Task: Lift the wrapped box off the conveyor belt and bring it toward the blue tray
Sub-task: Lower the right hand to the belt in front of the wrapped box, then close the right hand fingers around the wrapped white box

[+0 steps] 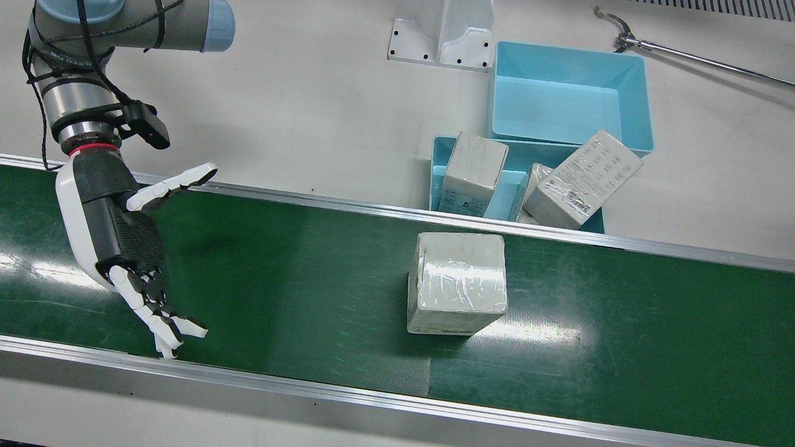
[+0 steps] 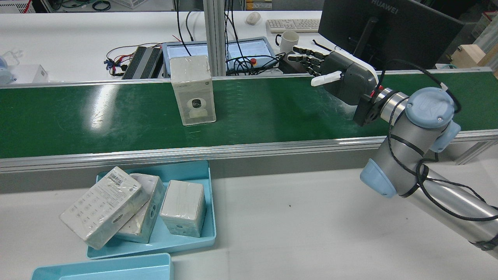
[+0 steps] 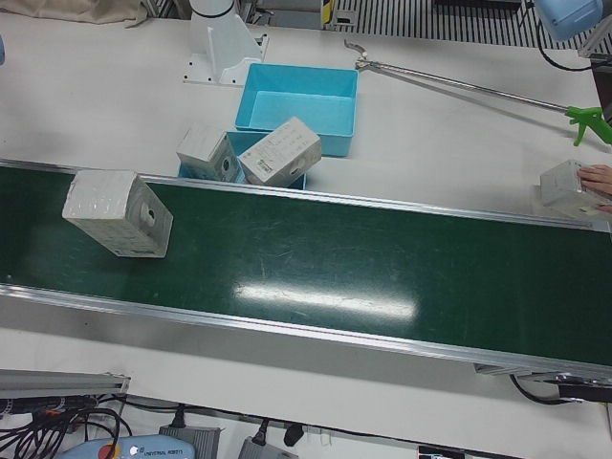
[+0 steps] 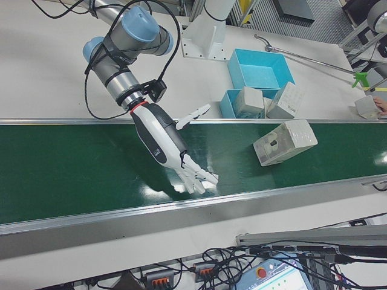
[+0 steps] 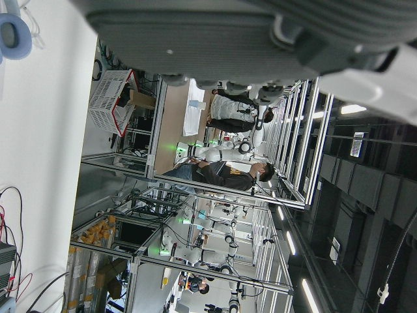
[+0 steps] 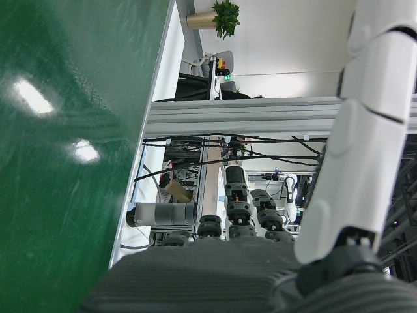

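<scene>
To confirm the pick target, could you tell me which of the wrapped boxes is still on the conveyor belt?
The wrapped box standing alone on the green belt; the other three sit in the shallow blue tray beside it.

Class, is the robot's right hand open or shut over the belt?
Open: the right hand has fingers spread, holding nothing, apart from the wrapped box.

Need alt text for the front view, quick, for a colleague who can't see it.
The right robot hand, open, hovers over the green conveyor belt, well apart from the wrapped box. Beyond the belt, a blue tray holds other wrapped boxes.
</scene>
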Controlling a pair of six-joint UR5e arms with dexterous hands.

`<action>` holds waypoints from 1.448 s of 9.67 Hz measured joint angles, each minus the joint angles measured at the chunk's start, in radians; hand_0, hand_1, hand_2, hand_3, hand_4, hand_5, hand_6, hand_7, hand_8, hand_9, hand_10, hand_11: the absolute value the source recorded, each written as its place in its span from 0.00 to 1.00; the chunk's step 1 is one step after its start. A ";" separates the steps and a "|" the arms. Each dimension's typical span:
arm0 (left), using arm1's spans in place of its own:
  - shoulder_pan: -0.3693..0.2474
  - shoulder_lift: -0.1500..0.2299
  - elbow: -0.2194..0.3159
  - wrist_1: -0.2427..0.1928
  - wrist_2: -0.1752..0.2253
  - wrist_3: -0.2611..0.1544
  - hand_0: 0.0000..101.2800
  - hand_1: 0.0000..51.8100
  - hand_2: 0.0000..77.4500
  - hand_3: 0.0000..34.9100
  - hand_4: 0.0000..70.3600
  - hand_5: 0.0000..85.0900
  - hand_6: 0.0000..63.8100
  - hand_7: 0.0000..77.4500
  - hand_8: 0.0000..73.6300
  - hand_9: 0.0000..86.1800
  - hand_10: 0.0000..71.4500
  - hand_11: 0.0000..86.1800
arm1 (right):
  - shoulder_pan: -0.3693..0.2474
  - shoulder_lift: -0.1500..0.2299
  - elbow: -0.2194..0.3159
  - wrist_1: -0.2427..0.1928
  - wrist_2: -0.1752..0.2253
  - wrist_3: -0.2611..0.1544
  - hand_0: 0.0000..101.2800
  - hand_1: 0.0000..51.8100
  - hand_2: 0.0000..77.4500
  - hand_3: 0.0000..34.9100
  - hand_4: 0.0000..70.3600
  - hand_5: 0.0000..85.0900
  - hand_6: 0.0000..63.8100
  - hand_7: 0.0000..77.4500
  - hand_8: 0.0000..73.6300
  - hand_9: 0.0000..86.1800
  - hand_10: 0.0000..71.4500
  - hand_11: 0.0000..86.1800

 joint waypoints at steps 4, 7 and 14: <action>0.000 0.000 0.000 0.000 0.000 0.000 0.00 0.00 0.01 0.00 0.00 0.01 0.01 0.01 0.01 0.01 0.00 0.01 | 0.006 -0.002 0.003 -0.001 -0.001 0.009 0.44 0.21 0.11 0.00 0.15 0.10 0.11 0.21 0.05 0.06 0.00 0.01; 0.000 0.000 0.000 0.000 0.000 0.000 0.00 0.00 0.01 0.00 0.01 0.01 0.00 0.01 0.01 0.01 0.00 0.01 | 0.010 -0.002 0.005 0.000 -0.003 0.014 0.45 0.21 0.11 0.00 0.16 0.10 0.11 0.24 0.04 0.06 0.00 0.01; 0.000 0.000 0.000 0.000 0.000 0.000 0.00 0.00 0.01 0.00 0.01 0.01 0.00 0.01 0.01 0.00 0.00 0.01 | 0.031 -0.005 0.008 0.000 -0.005 0.015 0.45 0.21 0.11 0.00 0.13 0.10 0.11 0.23 0.04 0.06 0.00 0.01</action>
